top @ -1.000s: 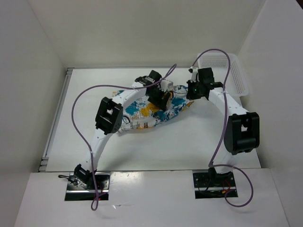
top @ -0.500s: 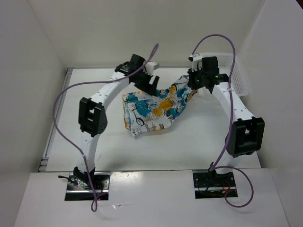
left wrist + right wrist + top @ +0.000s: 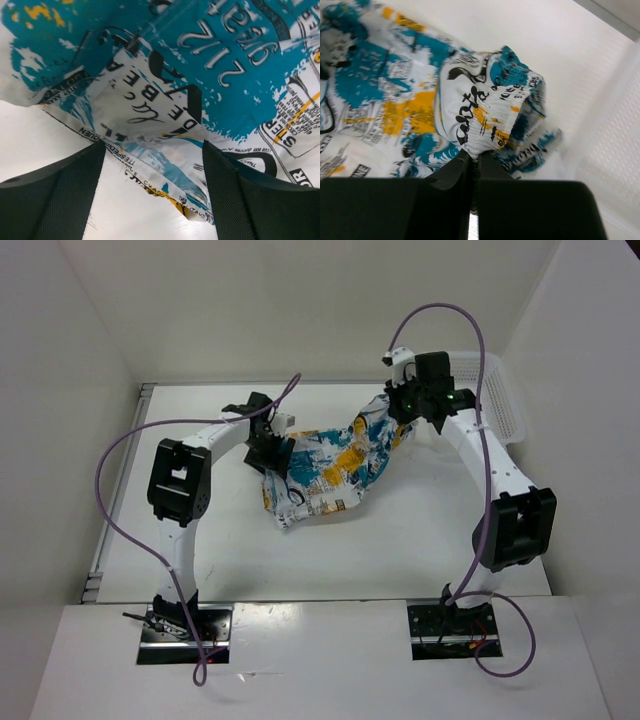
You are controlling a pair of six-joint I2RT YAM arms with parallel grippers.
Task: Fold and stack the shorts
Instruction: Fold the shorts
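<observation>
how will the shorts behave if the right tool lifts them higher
Probably floppy: the shorts sag in creases from the right tool. Likely light, since one small pinch holds an end up. The loose end would probably drag on the table.

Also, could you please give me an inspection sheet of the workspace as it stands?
Surface: white table, unmarked.
Job's things: the shorts, unfolded, right end held up.
Clutter: white mesh basket at the far right.
Grippers: left gripper, jaws open at the fabric's edge; right gripper, jaws shut on the gathered edge.
Cables: purple cables loop from both arms.
Surroundings: white walls; nothing else seen.
</observation>
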